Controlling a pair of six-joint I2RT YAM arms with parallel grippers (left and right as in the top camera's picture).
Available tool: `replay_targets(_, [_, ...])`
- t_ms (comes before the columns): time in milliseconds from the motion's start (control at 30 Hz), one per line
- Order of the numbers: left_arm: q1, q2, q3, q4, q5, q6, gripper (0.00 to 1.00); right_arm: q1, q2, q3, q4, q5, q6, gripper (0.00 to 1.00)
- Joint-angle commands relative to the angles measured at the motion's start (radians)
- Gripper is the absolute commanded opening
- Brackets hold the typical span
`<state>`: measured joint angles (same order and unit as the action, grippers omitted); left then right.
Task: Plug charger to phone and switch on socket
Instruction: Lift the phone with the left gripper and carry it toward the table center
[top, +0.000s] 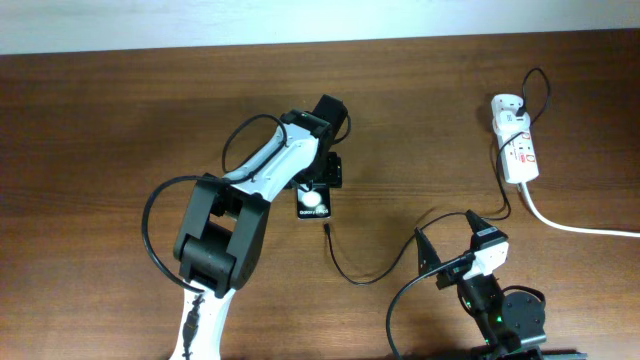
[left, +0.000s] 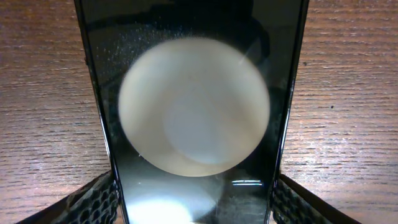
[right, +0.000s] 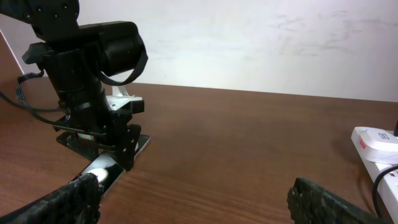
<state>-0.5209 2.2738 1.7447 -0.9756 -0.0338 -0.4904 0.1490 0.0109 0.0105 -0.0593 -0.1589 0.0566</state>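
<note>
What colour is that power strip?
The strip is white with red markings; the overhead view shows it best.

Open table (top: 410, 130) separates phone (top: 312, 203) and socket (top: 516, 150), crossed only by the charger (top: 356, 282).

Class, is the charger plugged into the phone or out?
Out: the plug tip lies on the table beside the phone, unconnected.

Dark brown wood-grain surface (top: 90, 110) fills the view, and behind it a plain white wall (right: 261, 43), evenly lit, faintly scuffed.
</note>
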Motion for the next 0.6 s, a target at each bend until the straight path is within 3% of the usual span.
replay_targets(0, [-0.002, 0.085, -0.065, -0.013, 0.001, 0.006, 0.76, -0.006, -0.007, -0.005, -0.005, -0.006, 0.011, 0.99])
replay_targets(400, [-0.002, 0.085, -0.065, -0.013, 0.001, 0.006, 0.64, -0.006, -0.007, -0.005, -0.005, -0.006, 0.011, 0.99])
replay_targets(567, [-0.002, 0.084, -0.034, -0.032, 0.031, 0.005, 0.36, -0.006, -0.007, -0.005, -0.005, -0.006, 0.011, 0.99])
